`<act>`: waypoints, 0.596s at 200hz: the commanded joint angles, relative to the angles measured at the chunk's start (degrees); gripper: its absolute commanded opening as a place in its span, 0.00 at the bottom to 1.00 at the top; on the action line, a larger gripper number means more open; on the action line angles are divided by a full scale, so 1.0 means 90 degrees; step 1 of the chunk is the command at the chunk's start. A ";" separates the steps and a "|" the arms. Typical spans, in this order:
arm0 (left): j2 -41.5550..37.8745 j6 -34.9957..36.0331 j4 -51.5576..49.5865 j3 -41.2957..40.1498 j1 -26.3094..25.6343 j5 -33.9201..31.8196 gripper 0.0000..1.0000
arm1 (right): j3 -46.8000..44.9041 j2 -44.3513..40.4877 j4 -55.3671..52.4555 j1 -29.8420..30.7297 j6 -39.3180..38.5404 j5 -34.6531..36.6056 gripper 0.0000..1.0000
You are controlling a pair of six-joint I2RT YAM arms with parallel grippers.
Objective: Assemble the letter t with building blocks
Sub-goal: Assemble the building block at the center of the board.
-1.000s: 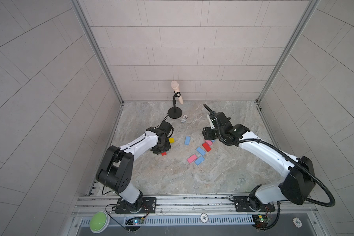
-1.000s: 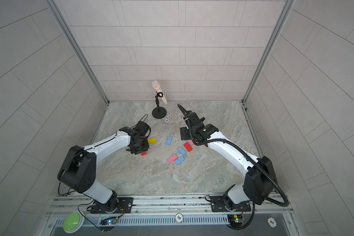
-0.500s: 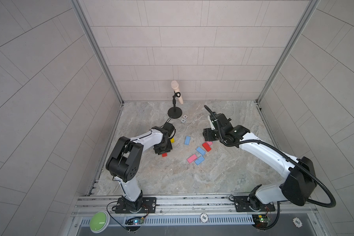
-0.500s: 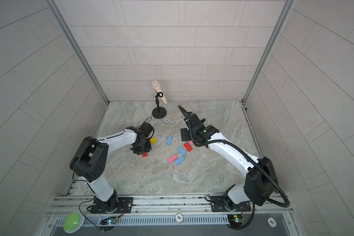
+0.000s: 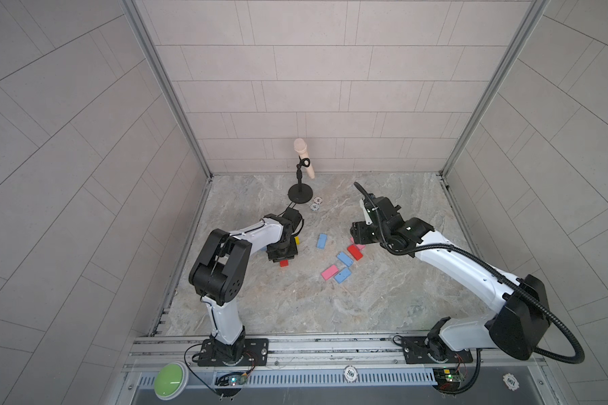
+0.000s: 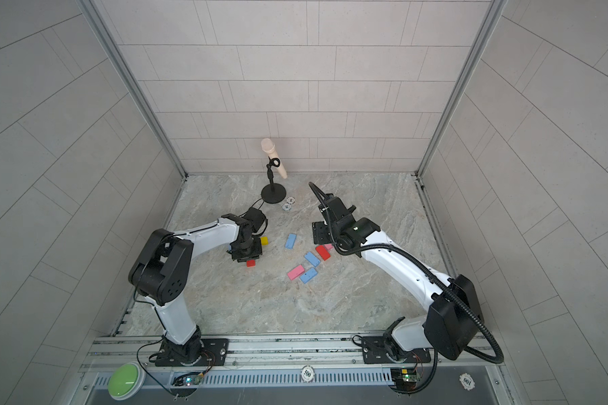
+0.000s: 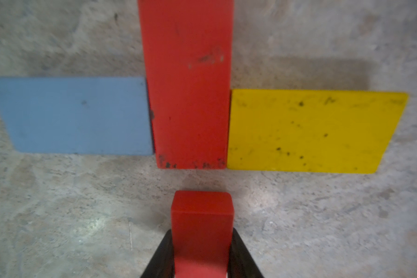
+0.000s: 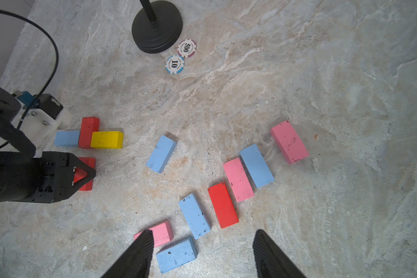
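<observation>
one red block (image 7: 202, 216) clenched in the left jaws needs butting flush against the red stem (image 7: 188, 84), while right jaws hang released.

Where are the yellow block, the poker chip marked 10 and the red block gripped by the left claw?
yellow block (image 8: 107, 139): right wrist view, middle of its top face.
poker chip marked 10 (image 8: 175, 64): right wrist view, on the printed number.
gripped red block (image 7: 202, 223): left wrist view, middle of its visible part.

Soft, even light is cast throughout, and only faint shadows are thrown. The left wrist view is slightly blurred.
</observation>
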 commanded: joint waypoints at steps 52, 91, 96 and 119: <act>0.0109 0.0352 -0.0184 -0.0017 0.0050 -0.0292 0.30 | -0.0161 -0.0271 0.0002 -0.0021 0.0144 0.0148 0.69; 0.0181 0.0474 -0.0206 0.0032 0.0107 -0.0343 0.32 | -0.0172 -0.0306 0.0002 -0.0021 0.0167 0.0165 0.69; 0.0180 0.0483 -0.0192 0.0032 0.0123 -0.0343 0.33 | -0.0171 -0.0302 -0.0005 -0.0021 0.0176 0.0162 0.69; 0.0122 0.0484 -0.0194 0.0006 0.0174 -0.0361 0.36 | -0.0181 -0.0311 -0.0007 -0.0021 0.0197 0.0159 0.69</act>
